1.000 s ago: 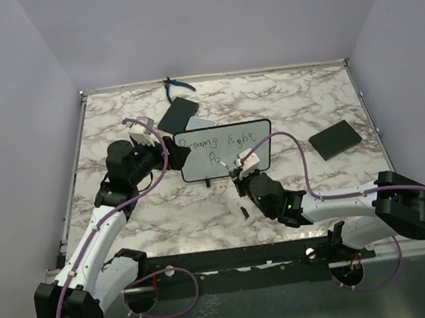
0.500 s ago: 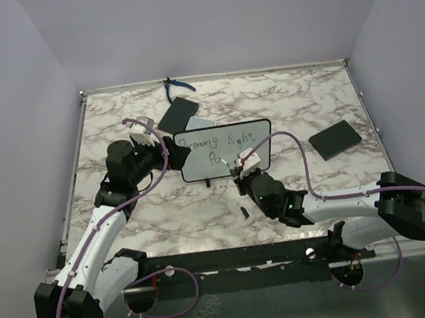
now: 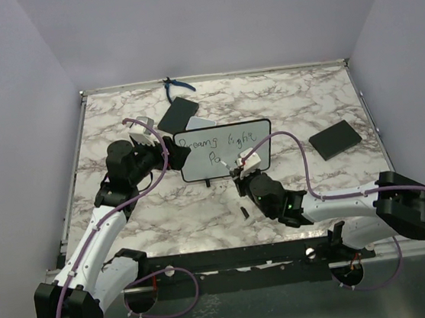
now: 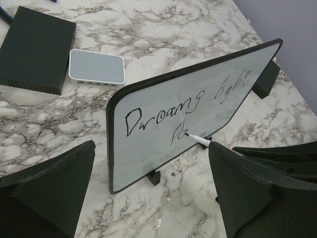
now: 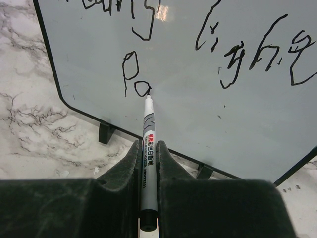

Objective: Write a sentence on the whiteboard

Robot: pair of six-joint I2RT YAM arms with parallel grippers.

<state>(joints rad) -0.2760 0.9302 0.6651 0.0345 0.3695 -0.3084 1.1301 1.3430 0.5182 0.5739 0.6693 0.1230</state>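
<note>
Nearest the bases, the right arm (image 3: 333, 207) lies low and stretched forward-left across the grey-veined marble bench (image 3: 305, 95), its wrist angled up at the board; its jaws are closed tight on the barrel of a thin white marker pen with a black tip (image 5: 147, 148), which runs straight out between them. The tip touches the small white whiteboard with a thin black rounded frame (image 3: 198, 167), which stands on two little black feet at mid-bench. It meets the board at the foot of the second letter in the lower line of the dark handwritten sentence (image 4: 163, 113), which so far reads roughly "Dreams light" above "Pa". The board looks light and stiff with a slick face, so I judge that pen pressure could tip or slide it on those feet, and that fresh ink would smear. The black frame at the left end, away from the words, seems the safest place to take hold. The left arm (image 3: 98, 233) reaches in from the left with its elbow raised. Its jaws gape wide and hold nothing, the board's left end standing beyond their tips without visible contact. Behind the board lie a black flat rectangle (image 3: 177, 114) and a small grey-white pad (image 3: 202, 122), with another black rectangle (image 3: 335, 139) off to the right
</note>
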